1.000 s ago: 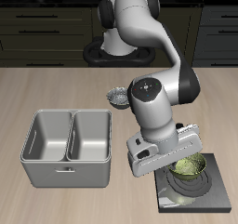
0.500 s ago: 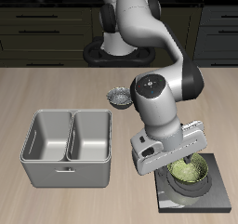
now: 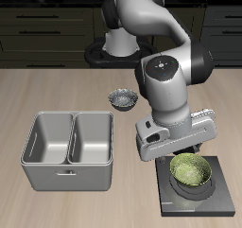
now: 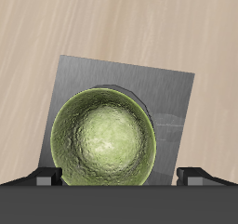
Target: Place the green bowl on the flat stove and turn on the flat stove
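The green bowl (image 3: 192,171) sits upright on the burner rings of the flat stove (image 3: 216,200), a black square plate near the table's front edge. My gripper (image 3: 178,149) hangs just above the bowl's back rim, clear of it. In the wrist view the bowl (image 4: 104,140) lies directly below on the stove (image 4: 88,72). One fingertip (image 4: 43,177) shows on each side of the bowl, spread wide with nothing between them, so the gripper (image 4: 121,177) is open and empty. I cannot make out the stove's knob.
A grey two-compartment metal basin (image 3: 71,149) stands to the left of the stove, across a wide gap. A small grey-and-white patterned bowl (image 3: 121,99) sits farther back, near the robot's arm. Dark cabinets run behind the table.
My gripper has let go of the green bowl and risen off it. The bowl stays resting on the stove. The arm has shifted slightly back and up.
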Robot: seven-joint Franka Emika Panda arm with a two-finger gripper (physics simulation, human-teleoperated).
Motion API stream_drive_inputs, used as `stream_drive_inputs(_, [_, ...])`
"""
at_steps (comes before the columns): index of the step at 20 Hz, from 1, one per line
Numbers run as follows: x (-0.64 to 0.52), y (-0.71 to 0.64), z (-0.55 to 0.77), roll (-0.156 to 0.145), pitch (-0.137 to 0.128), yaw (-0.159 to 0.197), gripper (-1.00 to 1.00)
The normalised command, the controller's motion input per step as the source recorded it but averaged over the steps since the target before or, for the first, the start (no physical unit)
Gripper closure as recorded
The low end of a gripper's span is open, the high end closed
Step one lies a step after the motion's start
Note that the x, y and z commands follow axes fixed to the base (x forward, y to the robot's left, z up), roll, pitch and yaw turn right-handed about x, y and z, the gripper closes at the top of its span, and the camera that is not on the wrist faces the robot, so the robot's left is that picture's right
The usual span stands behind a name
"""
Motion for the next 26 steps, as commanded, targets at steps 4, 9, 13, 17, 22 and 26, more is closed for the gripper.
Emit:
stream_drive_inputs(4, [-0.24, -0.16, 0.22, -0.117, 0.027, -0.031, -1.0])
stream_drive_inputs(9, [-0.27, -0.13, 0.38, -0.069, 0.043, -0.072, -1.0])
stream_drive_inputs(13, [-0.33, 0.09, 0.37, 0.011, -0.019, -0.002, -1.0])
stream_drive_inputs(17, [-0.24, -0.03, 0.19, 0.014, 0.002, -0.015, -1.0])
stream_drive_inputs(22, [-0.15, -0.1, 0.05, -0.014, 0.006, -0.058, -1.0])
stream_drive_inputs(26, [-0.3, -0.02, 0.12, -0.019, 0.001, -0.111, -1.0])
